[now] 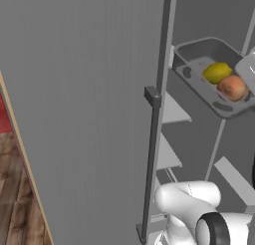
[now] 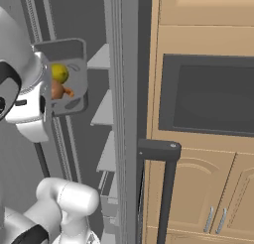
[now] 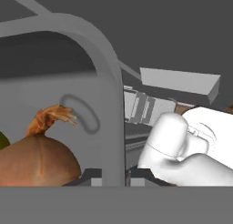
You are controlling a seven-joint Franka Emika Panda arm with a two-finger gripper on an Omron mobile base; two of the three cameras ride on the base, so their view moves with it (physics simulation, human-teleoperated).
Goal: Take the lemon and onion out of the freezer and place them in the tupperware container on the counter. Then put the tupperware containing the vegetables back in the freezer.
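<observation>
Inside freezer (image 1: 89, 114): tupperware container (image 1: 196, 52) tilted, lemon (image 1: 217, 72) touching onion (image 1: 232, 87).

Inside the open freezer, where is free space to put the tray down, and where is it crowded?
The light grey shelves below the tupperware container, beside the freezer door's edge, look bare. The tray itself is crowded: the lemon and onion fill its right half; only its left end stays free.

Freezer (image 1: 89, 114) door open; inner shelves (image 1: 172, 109) crowd path.
</observation>
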